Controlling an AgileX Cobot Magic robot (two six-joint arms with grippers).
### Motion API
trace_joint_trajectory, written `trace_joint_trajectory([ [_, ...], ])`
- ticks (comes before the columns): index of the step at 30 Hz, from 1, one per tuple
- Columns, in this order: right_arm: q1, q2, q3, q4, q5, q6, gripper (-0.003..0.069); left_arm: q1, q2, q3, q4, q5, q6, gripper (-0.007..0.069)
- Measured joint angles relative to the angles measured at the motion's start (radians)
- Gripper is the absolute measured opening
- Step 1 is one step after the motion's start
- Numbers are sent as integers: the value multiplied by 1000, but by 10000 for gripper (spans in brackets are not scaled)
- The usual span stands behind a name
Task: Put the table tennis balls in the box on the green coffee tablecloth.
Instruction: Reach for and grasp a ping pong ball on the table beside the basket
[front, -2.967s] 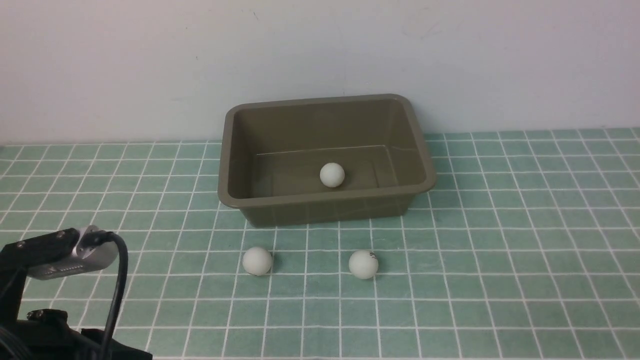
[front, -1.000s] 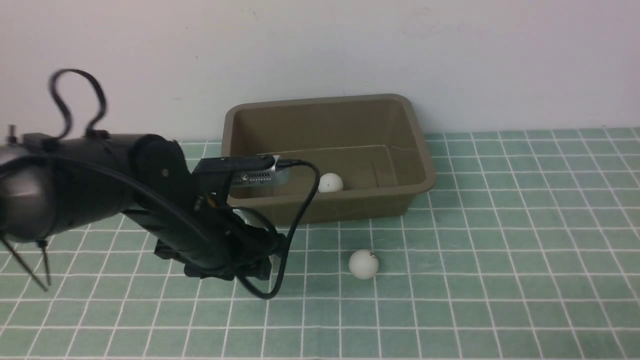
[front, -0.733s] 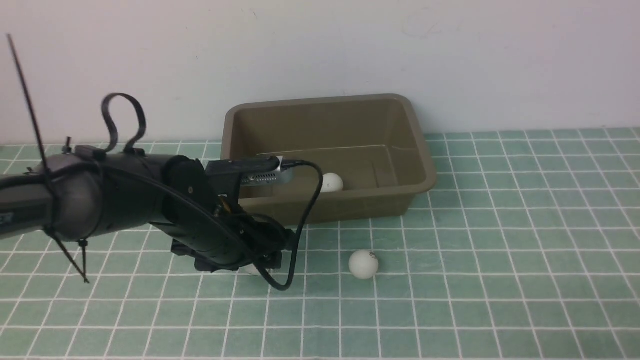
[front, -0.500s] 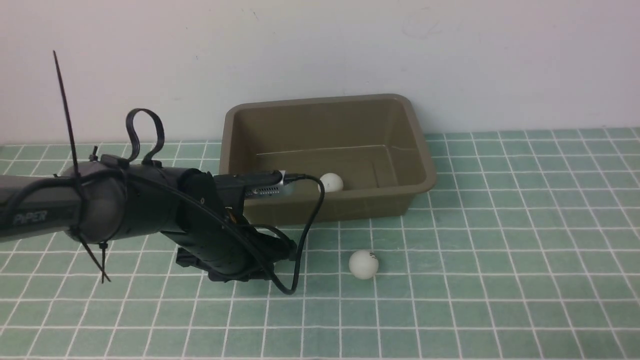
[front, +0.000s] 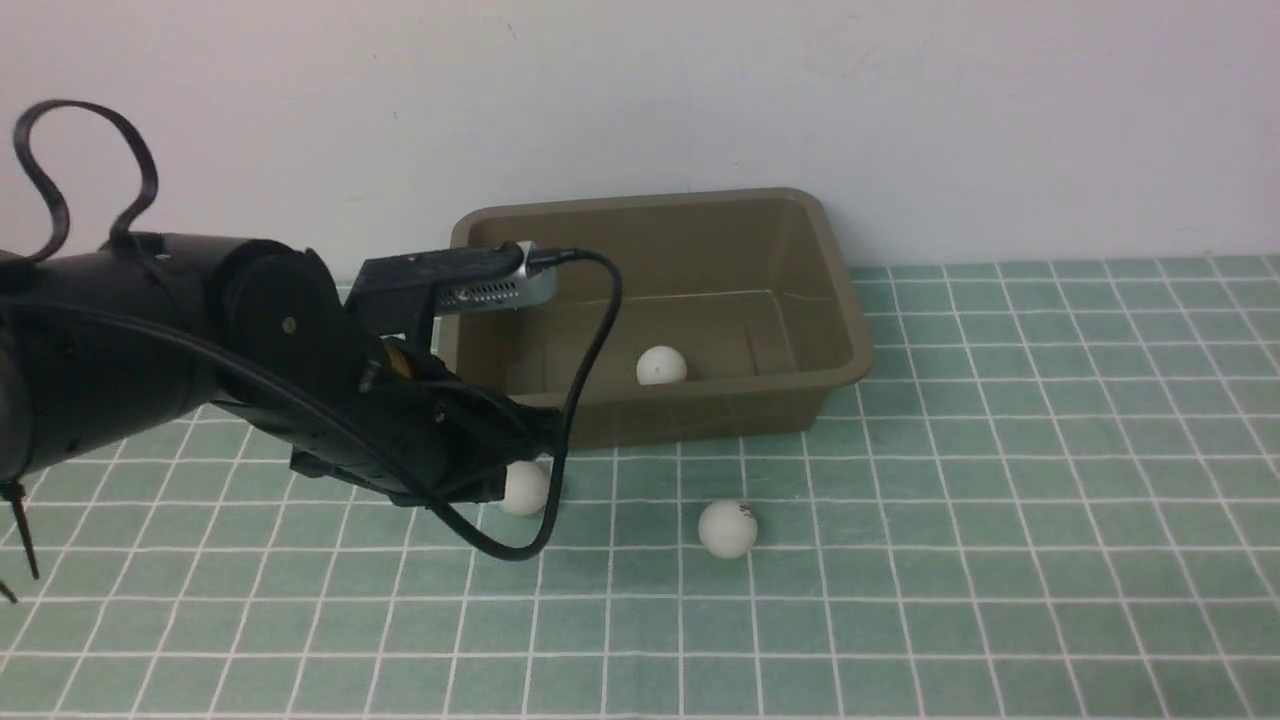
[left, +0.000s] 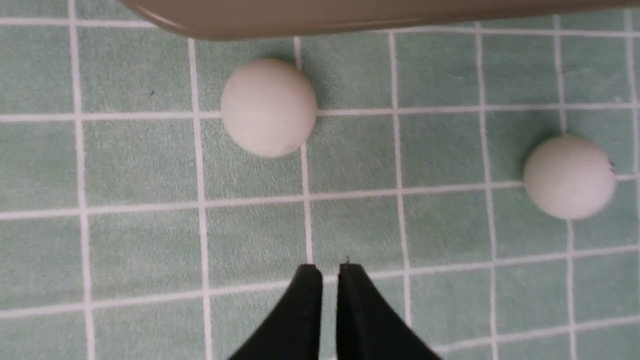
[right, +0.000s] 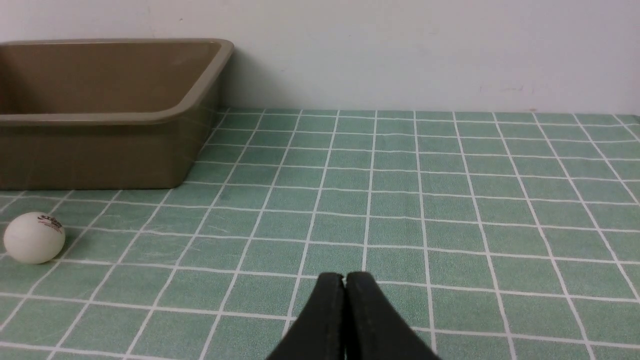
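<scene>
Left gripper (left: 328, 267) clenched, empty; nearest ball (left: 268, 106) lies free on the green tablecloth (left: 140, 160) ahead of its tips, just beside the box (left: 300, 20). Second ball (left: 569, 177) near, third ball (front: 661, 366) inside. Risk: advancing clenched would likely knock the ball rolling away

My front camera looks forward, wide; left wrist straight down, close; right wrist low, level; all share the box (front: 700, 240).

In the box (front: 650, 245) lies 1 ball (front: 661, 365); before it, 2 balls (front: 524, 489) (front: 727, 528).
</scene>
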Motion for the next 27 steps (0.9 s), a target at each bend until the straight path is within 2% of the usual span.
trace_joint_trajectory([
  [3,0,0,0,0,0,0,-18,0,51,0,0,-46,-9,64],
  [9,0,0,0,0,1,0,-18,0,158,0,0,-211,-35,302],
  [14,0,0,0,1,1,0,-18,15,228,0,0,-251,-55,426],
  [18,0,0,0,1,1,0,-18,23,268,0,0,-283,-64,459],
  [27,0,0,0,1,1,0,-18,23,302,0,-1,-383,-87,461],
])
